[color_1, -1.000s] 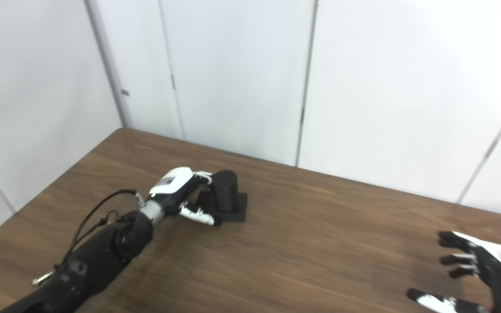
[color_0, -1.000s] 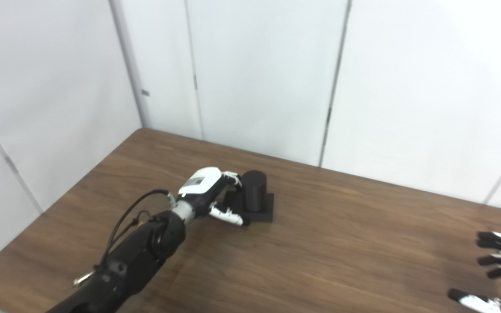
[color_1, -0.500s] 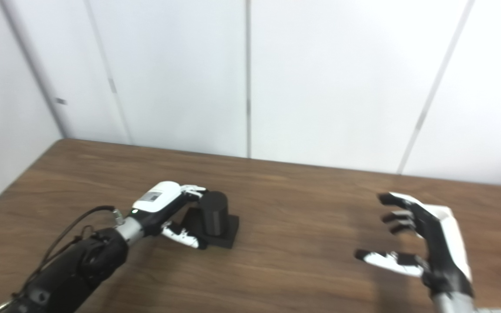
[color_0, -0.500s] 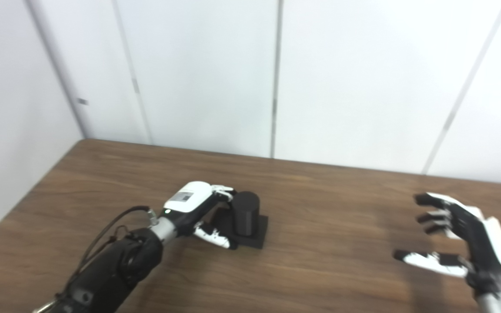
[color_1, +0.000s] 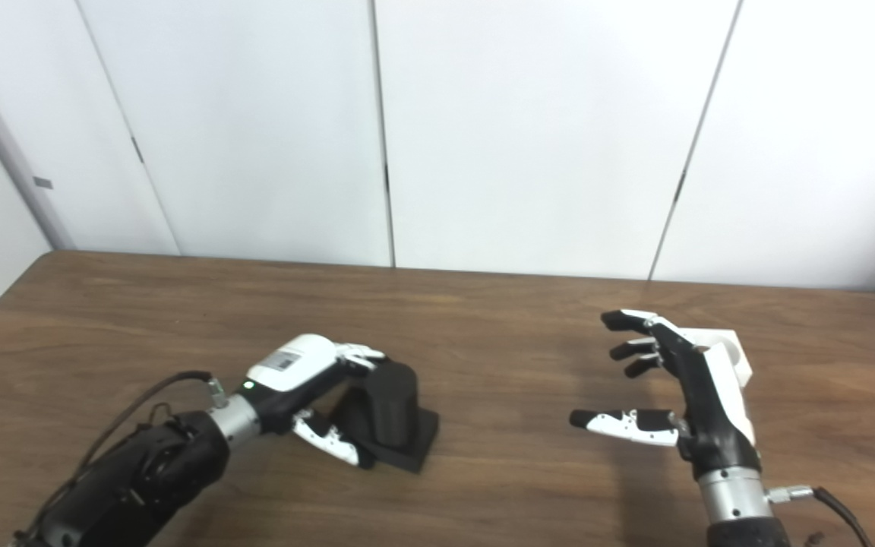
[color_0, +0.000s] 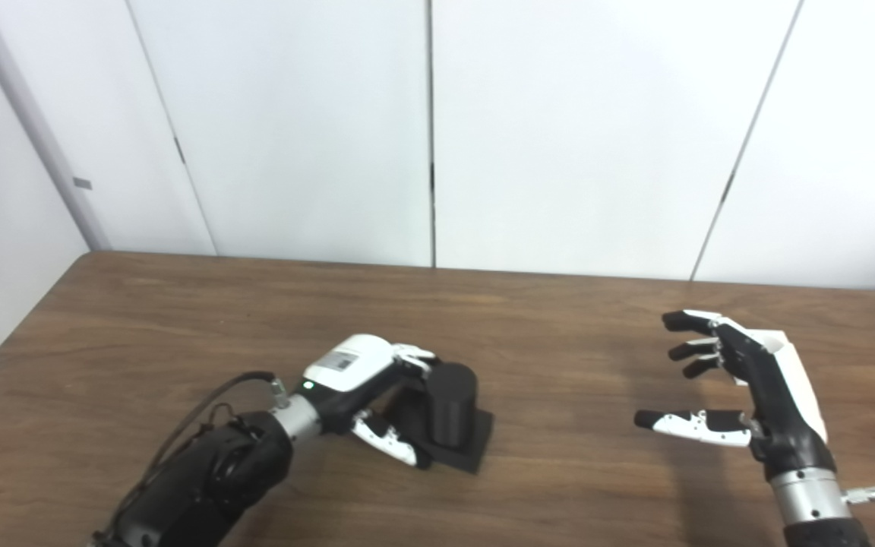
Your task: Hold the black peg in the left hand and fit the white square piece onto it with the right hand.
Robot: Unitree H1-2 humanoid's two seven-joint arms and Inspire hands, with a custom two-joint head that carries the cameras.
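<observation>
Left hand (color_0: pixel 365 376) wraps the black peg (color_0: pixel 451 403) on the table (color_0: pixel 179 319), steadying it for the fit — peg upright, base flat. Right hand (color_1: pixel 692 391) hovers well apart, fingers spread wide, empty — the white square piece (color_1: pixel 726 346) sits just behind it, mostly hidden.

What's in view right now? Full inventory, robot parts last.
black peg: 1, black, upright cylinder on a square base, left of table centre, at the left hand.
white square piece: 1, white, mostly hidden behind the right hand, right side of table.
table: 1, dark brown wood, fills the lower part of the frame.
wall panels: white, behind the table.
left hand: 1, white and black, fingers and thumb around the peg, which rests on the table.
right hand: 1, black and white, open, fingers spread, holding nothing.
</observation>
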